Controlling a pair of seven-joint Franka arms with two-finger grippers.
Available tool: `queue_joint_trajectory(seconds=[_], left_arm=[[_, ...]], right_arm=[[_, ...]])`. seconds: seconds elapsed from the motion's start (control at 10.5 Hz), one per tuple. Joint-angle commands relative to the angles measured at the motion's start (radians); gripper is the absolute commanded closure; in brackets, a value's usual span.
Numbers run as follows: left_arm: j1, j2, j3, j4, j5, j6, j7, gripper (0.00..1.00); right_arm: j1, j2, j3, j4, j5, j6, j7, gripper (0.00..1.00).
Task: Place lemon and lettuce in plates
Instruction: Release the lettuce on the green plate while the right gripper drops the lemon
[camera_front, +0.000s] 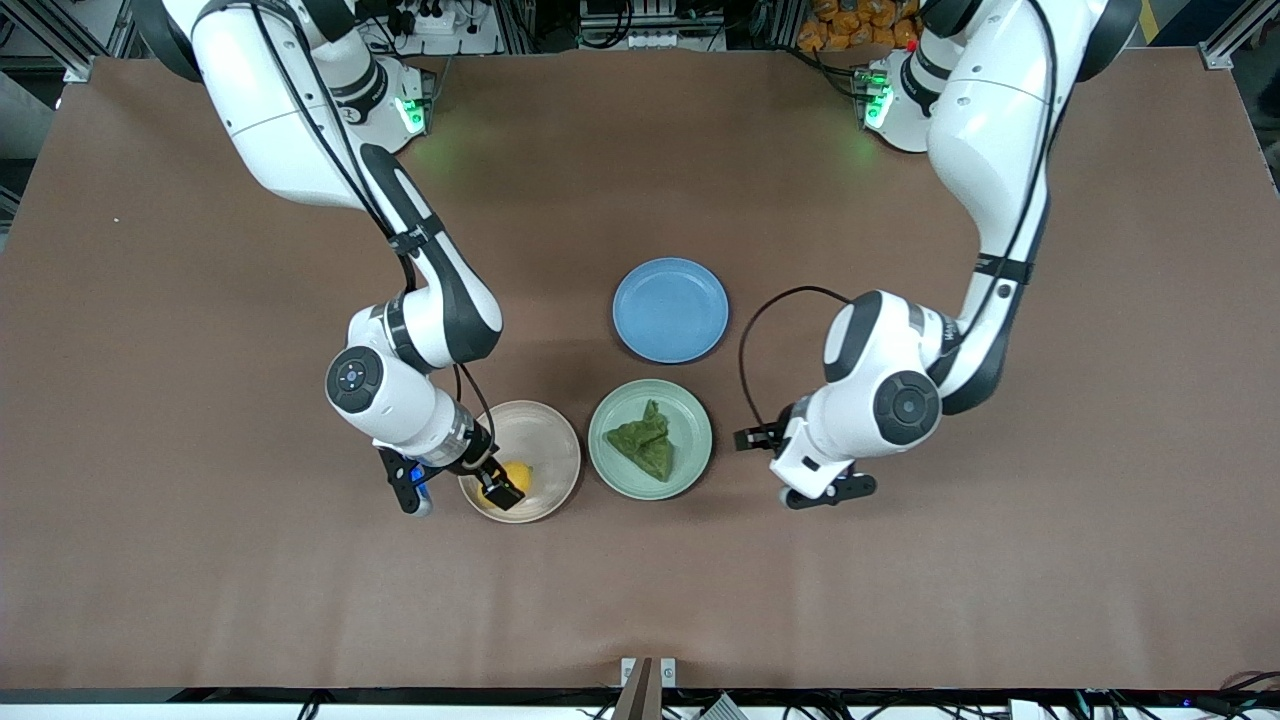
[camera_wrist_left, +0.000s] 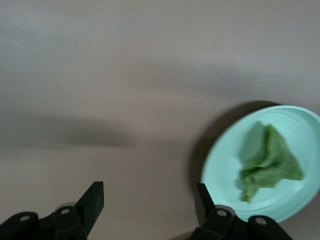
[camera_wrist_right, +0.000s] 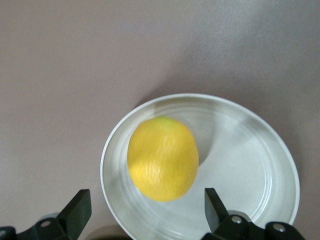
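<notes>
The yellow lemon (camera_front: 519, 475) lies in the pale pinkish-beige plate (camera_front: 545, 445). My right gripper (camera_front: 497, 487) is open above that plate, with the lemon (camera_wrist_right: 162, 157) clear of its fingertips and resting on the plate (camera_wrist_right: 245, 165). The wrinkly green lettuce (camera_front: 645, 440) lies in the mint green plate (camera_front: 690, 425), beside the beige one. My left gripper (camera_front: 825, 490) is open and empty over bare table beside the mint plate, toward the left arm's end. The left wrist view shows the lettuce (camera_wrist_left: 270, 162) in the mint plate (camera_wrist_left: 300, 135) and my left gripper (camera_wrist_left: 149, 202) open.
A blue plate (camera_front: 670, 310) holding nothing sits farther from the front camera than the mint plate. The brown table surface (camera_front: 200, 560) spreads wide around the three plates.
</notes>
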Motion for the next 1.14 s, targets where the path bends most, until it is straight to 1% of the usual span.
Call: queue_joint_trajectory(seconds=[0.0,0.1,0.19,0.29,0.38,0.48,0.67,0.76,0.86,1.05], left_arm=[[0.094,-0.047,-0.002,-0.03,0.061,-0.083,0.131,0.0],[0.131,-0.058,-0.002,-0.03,0.064,-0.112,0.163,0.0],[0.16,-0.064,-0.002,-0.031,0.11,-0.125,0.189,0.0],[0.188,-0.066,-0.002,-0.033,0.154,-0.125,0.208,0.0],[0.206,-0.067,-0.002,-0.031,0.176,-0.125,0.21,0.0],[0.231,-0.067,-0.002,-0.031,0.193,-0.125,0.211,0.0],[0.239,-0.081,-0.002,-0.033,0.197,-0.126,0.228,0.0],[0.239,-0.084,0.007,-0.033,0.197,-0.127,0.226,0.0],[0.24,-0.092,0.008,-0.033,0.197,-0.127,0.226,0.0],[0.242,-0.119,0.031,-0.034,0.197,-0.128,0.226,0.0]], right_arm=[[-0.018,0.003,-0.01,0.016,-0.071,-0.026,-0.019,0.0],[-0.053,-0.029,-0.008,-0.016,-0.171,-0.099,-0.131,0.0],[-0.088,-0.06,-0.007,-0.042,-0.196,-0.157,-0.298,0.0],[-0.136,-0.081,-0.004,-0.059,-0.196,-0.198,-0.424,0.0],[-0.16,-0.1,-0.005,-0.077,-0.196,-0.221,-0.512,0.0],[-0.185,-0.121,-0.005,-0.109,-0.196,-0.218,-0.581,0.0],[-0.245,-0.173,-0.007,-0.185,-0.204,-0.206,-0.78,0.0],[-0.271,-0.199,-0.007,-0.218,-0.204,-0.192,-0.834,0.0],[-0.274,-0.23,-0.007,-0.26,-0.204,-0.175,-0.842,0.0],[-0.27,-0.305,-0.008,-0.355,-0.234,-0.141,-0.844,0.0]])
